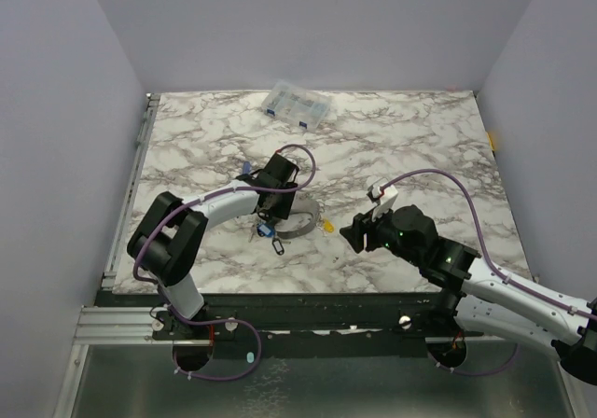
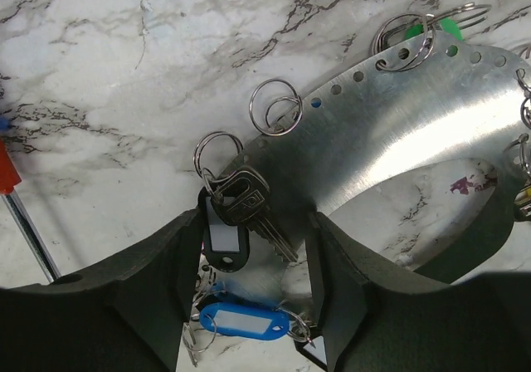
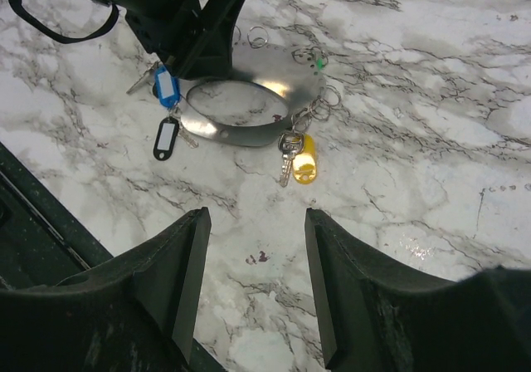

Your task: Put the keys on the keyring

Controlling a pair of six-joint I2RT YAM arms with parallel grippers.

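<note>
The left gripper point(image 2: 254, 243) is lowered at the edge of the keyring point(image 2: 415, 123), a broad grey metal hoop lying flat on the marble bench point(image 1: 401, 138). Its jaws stand partly apart and clamp nothing. A black-tagged key point(image 2: 226, 237) lies between them against the left finger, with a blue-tagged key point(image 2: 241, 320) just in front of it. The right gripper point(image 3: 255, 218) hangs well apart over bare marble, jaws likewise parted and empty. A yellow-tagged key point(image 3: 304, 164) lies at the hoop's right rim.
</note>
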